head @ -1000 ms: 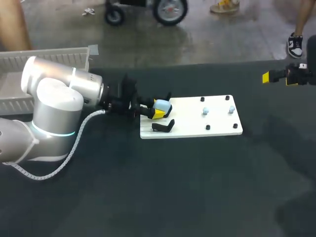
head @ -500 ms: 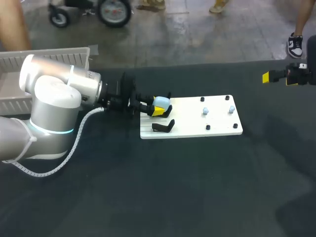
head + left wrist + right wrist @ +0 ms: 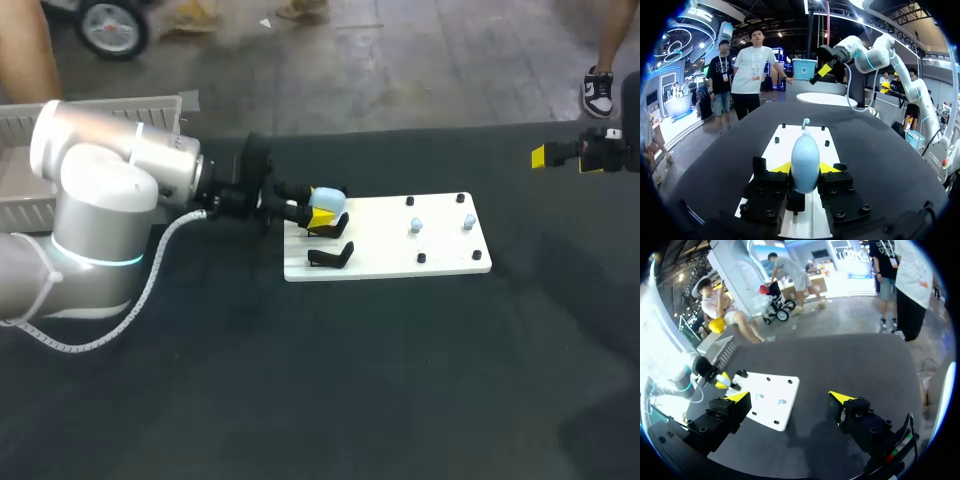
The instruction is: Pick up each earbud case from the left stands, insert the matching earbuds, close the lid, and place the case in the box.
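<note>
Over the last second our left gripper point(image 3: 322, 210) lifted slightly over the left end of the white board point(image 3: 440, 255), fingers clamped on the pale blue earbud case point(image 3: 326, 197). We judged the pickup done. Our right gripper point(image 3: 790, 397) hung open, well apart.

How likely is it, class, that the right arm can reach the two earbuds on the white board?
Probably yes: the right gripper is open and empty, only bare table separates it from the earbuds, and the left gripper holds the case at the board's other end.
</note>
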You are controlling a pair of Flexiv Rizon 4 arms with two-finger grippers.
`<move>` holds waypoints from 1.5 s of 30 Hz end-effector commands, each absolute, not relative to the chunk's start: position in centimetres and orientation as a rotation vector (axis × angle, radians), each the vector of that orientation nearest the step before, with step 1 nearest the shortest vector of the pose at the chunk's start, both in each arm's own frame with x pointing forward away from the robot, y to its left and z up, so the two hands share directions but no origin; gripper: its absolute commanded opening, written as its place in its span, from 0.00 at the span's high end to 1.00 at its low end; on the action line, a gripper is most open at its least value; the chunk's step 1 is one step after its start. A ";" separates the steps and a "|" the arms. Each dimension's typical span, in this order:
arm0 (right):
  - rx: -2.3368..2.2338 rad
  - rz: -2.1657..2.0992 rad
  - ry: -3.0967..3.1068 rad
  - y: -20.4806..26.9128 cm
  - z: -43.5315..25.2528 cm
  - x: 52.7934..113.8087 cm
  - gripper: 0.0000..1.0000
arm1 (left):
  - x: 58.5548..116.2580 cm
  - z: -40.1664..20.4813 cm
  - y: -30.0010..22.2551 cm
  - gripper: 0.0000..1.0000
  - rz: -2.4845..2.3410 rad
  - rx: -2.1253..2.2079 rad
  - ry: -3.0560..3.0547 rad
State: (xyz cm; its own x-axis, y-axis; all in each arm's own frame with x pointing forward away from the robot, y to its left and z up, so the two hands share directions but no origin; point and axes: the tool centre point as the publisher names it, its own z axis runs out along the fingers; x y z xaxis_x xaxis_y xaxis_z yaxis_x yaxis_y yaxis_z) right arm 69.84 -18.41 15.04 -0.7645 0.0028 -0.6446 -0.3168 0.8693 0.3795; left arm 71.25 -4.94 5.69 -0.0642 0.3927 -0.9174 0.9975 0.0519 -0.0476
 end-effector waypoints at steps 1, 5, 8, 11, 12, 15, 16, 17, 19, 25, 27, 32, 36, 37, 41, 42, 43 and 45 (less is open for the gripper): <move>-0.228 0.630 2.372 -18.4 15.0 69.9 0.00 | 70.8 6.6 -5.3 1.00 -0.992 1.449 1.568; -0.238 0.623 2.405 -17.1 14.6 70.0 0.00 | 70.2 6.9 -6.0 1.00 -0.990 1.455 1.556; -0.255 0.621 2.423 -15.5 14.3 69.8 0.00 | 70.0 7.0 -6.5 1.00 -0.988 1.457 1.550; -0.291 0.644 2.427 -13.6 14.3 69.4 0.00 | 69.9 7.3 -7.0 1.00 -0.986 1.451 1.543; -0.308 0.642 2.430 -12.9 14.3 69.3 0.00 | 70.0 7.5 -7.1 1.00 -0.984 1.446 1.534; -0.362 0.660 2.433 -11.3 14.2 68.8 0.00 | 70.4 7.9 -7.6 1.00 -0.983 1.440 1.526; -0.373 0.662 2.433 -10.8 14.2 68.6 0.00 | 70.5 8.0 -7.7 1.00 -0.982 1.439 1.525; -0.384 0.664 2.437 -10.5 14.2 68.6 0.00 | 70.6 8.1 -7.8 1.00 -0.981 1.439 1.525; -0.427 0.666 2.447 -9.5 14.1 68.3 0.00 | 70.9 8.3 -8.3 1.00 -0.978 1.438 1.524; -0.482 0.672 2.461 -7.8 13.7 67.8 0.00 | 71.3 8.8 -9.4 1.00 -0.962 1.438 1.515; -0.505 0.670 2.467 -7.2 13.6 67.7 0.00 | 71.4 9.0 -9.8 1.00 -0.953 1.439 1.509; -0.545 0.680 2.477 -5.9 13.2 67.6 0.00 | 71.6 9.3 -10.5 1.00 -0.953 1.438 1.504; -0.593 0.678 2.496 -4.7 12.6 67.5 0.00 | 71.6 9.6 -11.1 1.00 -0.947 1.444 1.495; -0.600 0.687 2.495 -4.4 12.5 67.5 0.00 | 71.5 9.7 -11.2 1.00 -0.946 1.447 1.490; -0.625 0.694 2.501 -3.5 12.1 67.6 0.00 | 70.8 10.2 -11.7 1.00 -0.950 1.458 1.467; -0.632 0.695 2.503 -3.3 12.0 67.6 0.00 | 70.6 10.2 -11.8 1.00 -0.947 1.459 1.463; -0.643 0.695 2.503 -3.1 11.9 67.7 0.00 | 70.5 10.2 -11.9 1.00 -0.944 1.460 1.461; -0.653 0.701 2.500 -2.7 11.9 67.8 0.00 | 70.4 10.2 -12.2 1.00 -0.946 1.466 1.456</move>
